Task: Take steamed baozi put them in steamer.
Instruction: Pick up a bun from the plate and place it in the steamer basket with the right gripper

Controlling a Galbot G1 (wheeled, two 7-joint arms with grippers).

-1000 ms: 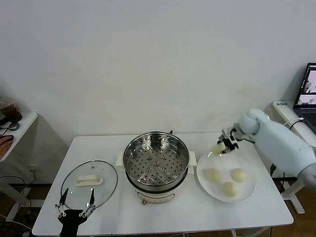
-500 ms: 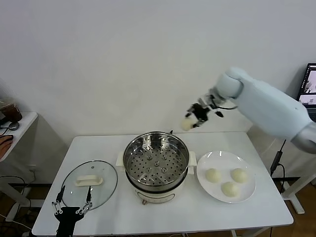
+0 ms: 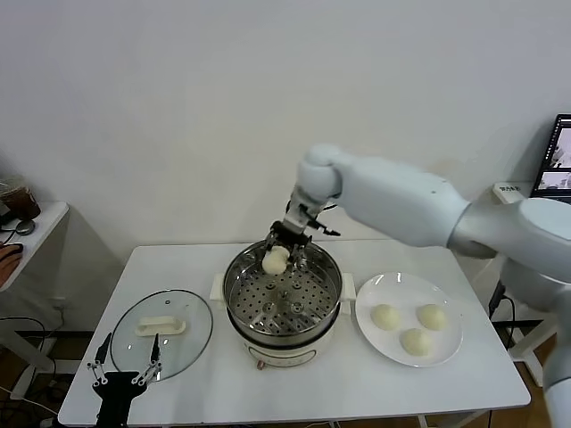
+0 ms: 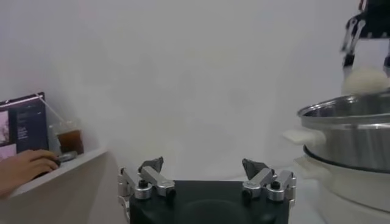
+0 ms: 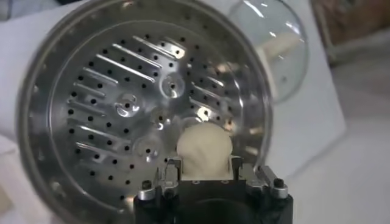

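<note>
My right gripper (image 3: 284, 242) is shut on one cream-white baozi (image 3: 275, 260) and holds it above the far rim of the steel steamer (image 3: 282, 294). In the right wrist view the baozi (image 5: 204, 148) sits between the fingers over the perforated tray (image 5: 131, 109), which holds nothing. Three more baozi (image 3: 384, 316) (image 3: 432, 316) (image 3: 414, 341) lie on the white plate (image 3: 446, 352) right of the steamer. My left gripper (image 3: 123, 361) is open and empty at the table's front left edge, near the glass lid.
The round glass lid (image 3: 161, 331) with a white handle lies flat left of the steamer. A side table (image 3: 27, 227) with a cup stands far left. A laptop (image 3: 555, 169) shows at the right edge.
My right arm carried the baozi from above the plate leftward and slightly up, to just over the steamer's far rim. The left gripper drifted slightly higher.
</note>
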